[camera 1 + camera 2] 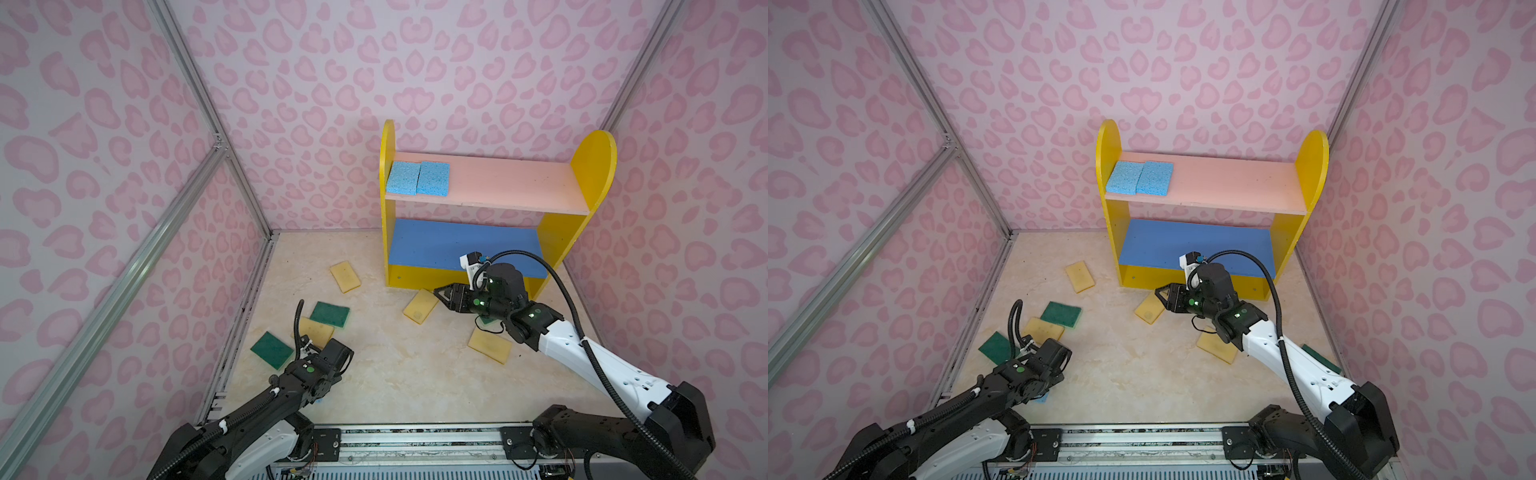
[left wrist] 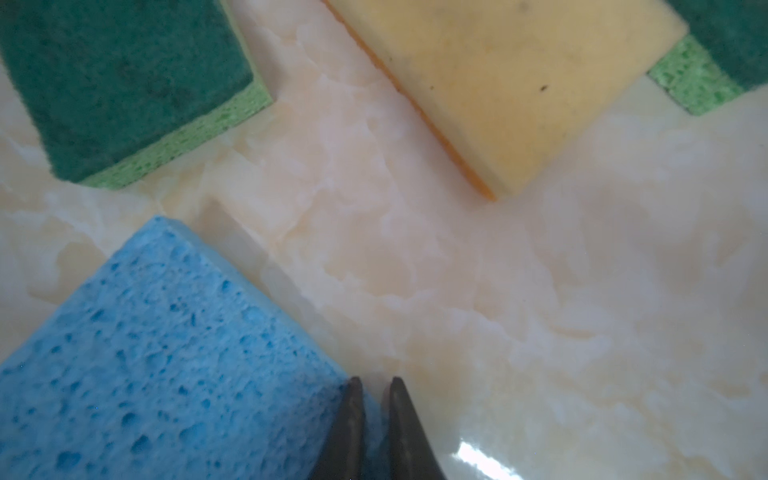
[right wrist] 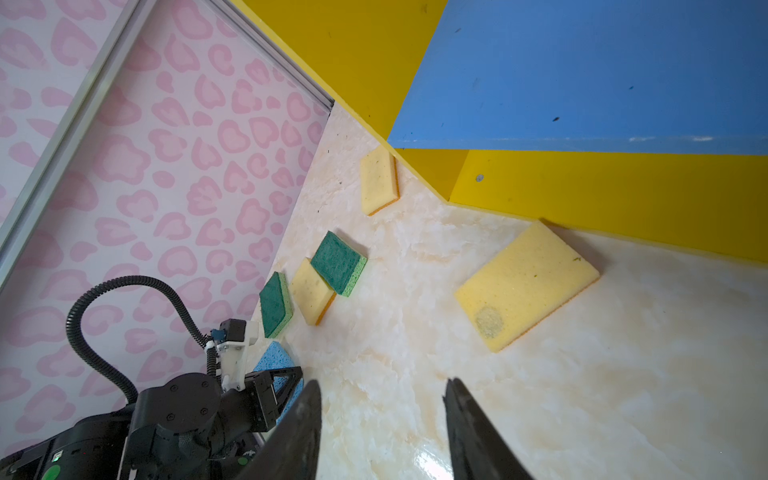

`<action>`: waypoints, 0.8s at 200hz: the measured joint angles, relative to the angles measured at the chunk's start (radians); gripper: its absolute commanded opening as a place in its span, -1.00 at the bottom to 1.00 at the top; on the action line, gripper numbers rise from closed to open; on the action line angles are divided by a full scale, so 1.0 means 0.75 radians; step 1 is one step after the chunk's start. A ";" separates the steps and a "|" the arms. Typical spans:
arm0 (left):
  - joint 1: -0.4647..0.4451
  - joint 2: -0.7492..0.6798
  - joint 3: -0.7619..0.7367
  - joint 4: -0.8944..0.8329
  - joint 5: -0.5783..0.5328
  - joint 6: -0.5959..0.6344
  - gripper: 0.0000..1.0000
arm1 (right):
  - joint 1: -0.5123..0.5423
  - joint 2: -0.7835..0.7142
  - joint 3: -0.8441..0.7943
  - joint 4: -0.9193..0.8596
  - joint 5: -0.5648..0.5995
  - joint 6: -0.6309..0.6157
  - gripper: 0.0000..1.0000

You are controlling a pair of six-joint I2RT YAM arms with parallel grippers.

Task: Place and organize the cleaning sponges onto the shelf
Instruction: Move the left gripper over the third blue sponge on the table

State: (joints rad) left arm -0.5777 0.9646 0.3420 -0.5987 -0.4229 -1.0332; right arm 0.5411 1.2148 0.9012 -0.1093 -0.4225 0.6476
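Observation:
The shelf stands at the back right; two light blue sponges lie side by side at the left end of its pink board. My left gripper is down at the floor, shut on the edge of a third light blue sponge, which shows blue between the fingertips. In both top views the wrist hides that grip. My right gripper hovers open and empty beside a pale yellow sponge in front of the shelf base. Other yellow sponges and green sponges lie on the floor.
A green sponge and a yellow sponge lie just past the left gripper. Another yellow sponge sits under the right forearm, and a green sponge by the right wall. Pink patterned walls close three sides.

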 measured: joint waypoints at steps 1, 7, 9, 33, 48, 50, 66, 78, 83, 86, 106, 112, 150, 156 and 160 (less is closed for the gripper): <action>0.000 0.000 0.000 0.001 0.001 0.000 -0.89 | 0.000 0.000 0.000 0.000 0.000 0.000 -0.02; -0.001 0.001 0.000 0.005 0.002 -0.001 -0.93 | 0.000 -0.002 0.000 0.000 0.000 0.000 -0.02; -0.001 0.001 0.000 0.006 0.004 -0.001 -0.93 | 0.000 -0.002 0.000 0.000 0.000 0.000 -0.02; -0.010 0.007 0.006 0.030 0.019 -0.001 -0.93 | 0.000 -0.008 0.000 0.000 0.001 -0.001 -0.02; -0.037 0.008 0.020 0.041 0.057 -0.001 -0.93 | -0.001 -0.009 0.000 0.000 0.001 -0.002 -0.02; -0.042 0.008 0.024 0.042 0.065 -0.001 -0.93 | -0.002 -0.009 0.000 0.000 0.001 -0.002 -0.02; -0.099 0.008 0.070 0.040 0.111 0.015 -0.93 | -0.009 -0.010 0.000 -0.001 -0.001 -0.004 -0.02; -0.150 0.008 0.121 0.038 0.113 0.020 -0.93 | -0.016 -0.011 0.000 -0.001 -0.001 -0.005 -0.02; -0.168 0.008 0.139 0.038 0.112 0.023 -0.93 | -0.021 -0.013 0.000 -0.001 -0.001 -0.005 -0.02; -0.178 0.008 0.148 0.038 0.112 0.024 -0.93 | -0.024 -0.014 -0.001 -0.002 -0.001 -0.005 -0.02; -0.242 0.005 0.199 0.023 0.112 0.033 -0.93 | -0.043 -0.028 -0.007 -0.002 -0.006 -0.005 -0.02; -0.260 0.002 0.212 0.018 0.111 0.033 -0.93 | -0.048 -0.032 -0.012 -0.001 -0.007 -0.005 -0.02; -0.402 0.047 0.359 -0.008 0.092 0.089 -0.94 | -0.100 -0.062 -0.049 -0.001 -0.031 -0.004 -0.05; -0.424 0.076 0.391 -0.009 0.089 0.101 -0.93 | -0.107 -0.067 -0.056 -0.001 -0.032 -0.002 -0.05; -0.439 0.098 0.411 -0.008 0.086 0.113 -0.93 | -0.112 -0.071 -0.063 -0.001 -0.034 0.000 -0.05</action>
State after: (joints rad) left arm -0.9070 1.0378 0.6506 -0.6044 -0.3584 -0.9485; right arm 0.4568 1.1614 0.8543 -0.1097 -0.4480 0.6476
